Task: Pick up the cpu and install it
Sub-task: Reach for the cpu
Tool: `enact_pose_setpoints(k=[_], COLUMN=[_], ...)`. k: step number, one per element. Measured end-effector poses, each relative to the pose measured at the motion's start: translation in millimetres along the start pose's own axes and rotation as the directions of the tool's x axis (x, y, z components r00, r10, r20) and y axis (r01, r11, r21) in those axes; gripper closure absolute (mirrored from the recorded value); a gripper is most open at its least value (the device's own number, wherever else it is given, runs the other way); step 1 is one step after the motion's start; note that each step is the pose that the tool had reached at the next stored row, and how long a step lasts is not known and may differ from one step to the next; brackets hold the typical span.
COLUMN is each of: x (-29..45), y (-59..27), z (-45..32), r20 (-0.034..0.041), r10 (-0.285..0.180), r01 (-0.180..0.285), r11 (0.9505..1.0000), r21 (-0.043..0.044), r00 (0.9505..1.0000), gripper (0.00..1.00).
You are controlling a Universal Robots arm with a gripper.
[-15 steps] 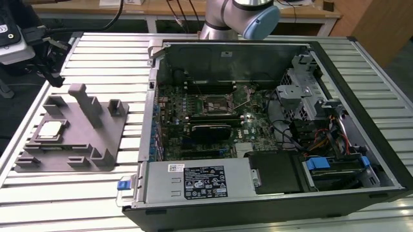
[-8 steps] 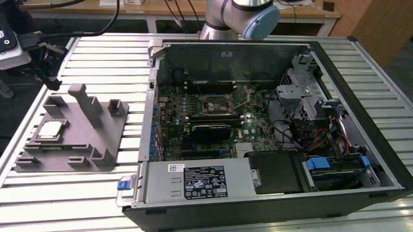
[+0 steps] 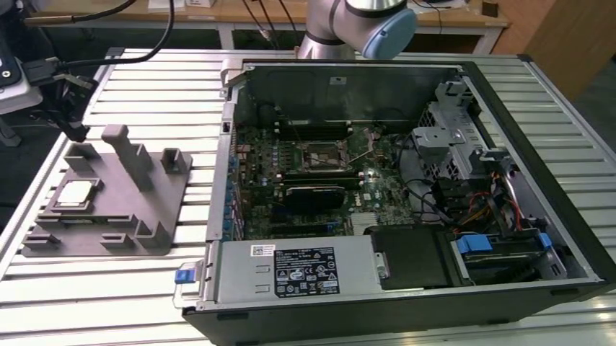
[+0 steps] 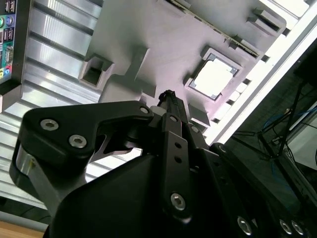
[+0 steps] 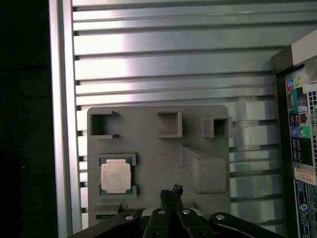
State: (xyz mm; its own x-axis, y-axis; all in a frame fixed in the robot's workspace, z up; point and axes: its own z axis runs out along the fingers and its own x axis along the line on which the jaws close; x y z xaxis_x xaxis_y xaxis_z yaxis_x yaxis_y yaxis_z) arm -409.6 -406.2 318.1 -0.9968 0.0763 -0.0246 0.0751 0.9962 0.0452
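Observation:
The cpu (image 3: 77,193) is a small square chip with a shiny metal top. It lies flat in a recess of the grey fixture plate (image 3: 106,223) at the exterior view's left. My gripper (image 3: 75,130) hangs in the air above the far end of that plate, apart from the chip. Both wrist views look down on the plate (image 5: 148,148) (image 4: 148,29) from well above. The cpu (image 5: 115,176) (image 4: 214,79) sits a short way to one side of my gripper's tip (image 5: 171,190) (image 4: 168,94). The fingers are drawn together to a narrow point and hold nothing.
An open computer case (image 3: 347,79) fills the middle and right of the slatted metal table (image 3: 144,86). On its motherboard are a bare socket (image 3: 322,155) and a black heatsink (image 3: 313,196). Upright posts (image 3: 130,155) rise from the fixture plate. The case's port panel (image 5: 299,139) lies close beside the plate.

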Motion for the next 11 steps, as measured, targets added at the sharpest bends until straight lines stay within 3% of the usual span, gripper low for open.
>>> enact_pose_setpoints(k=[11], x=[9.2], y=[-4.0], z=[11.1], r20=[0.0], r10=[0.0], r01=[0.0], r11=[1.0], r21=[0.0], r00=[1.0], gripper=[0.89])
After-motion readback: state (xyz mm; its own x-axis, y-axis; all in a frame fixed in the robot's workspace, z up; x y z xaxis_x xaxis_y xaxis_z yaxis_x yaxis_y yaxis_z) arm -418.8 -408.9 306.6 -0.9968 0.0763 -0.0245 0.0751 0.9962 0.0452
